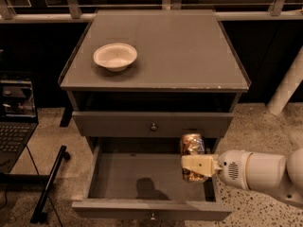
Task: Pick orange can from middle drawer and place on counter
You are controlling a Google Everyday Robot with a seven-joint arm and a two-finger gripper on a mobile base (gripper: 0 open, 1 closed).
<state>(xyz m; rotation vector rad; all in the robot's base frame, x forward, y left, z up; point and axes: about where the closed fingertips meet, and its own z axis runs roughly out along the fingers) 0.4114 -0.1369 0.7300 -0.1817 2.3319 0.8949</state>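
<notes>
The orange can is upright in my gripper, lifted above the right side of the open middle drawer. The gripper's pale fingers are shut around the can's lower body. My white arm comes in from the lower right. The can's shadow falls on the drawer floor. The grey counter lies above and behind, with a white bowl on its left part.
The upper knobbed drawer is closed just behind the can. A laptop sits at the left. A black bar lies on the floor at lower left. A white post stands at the right.
</notes>
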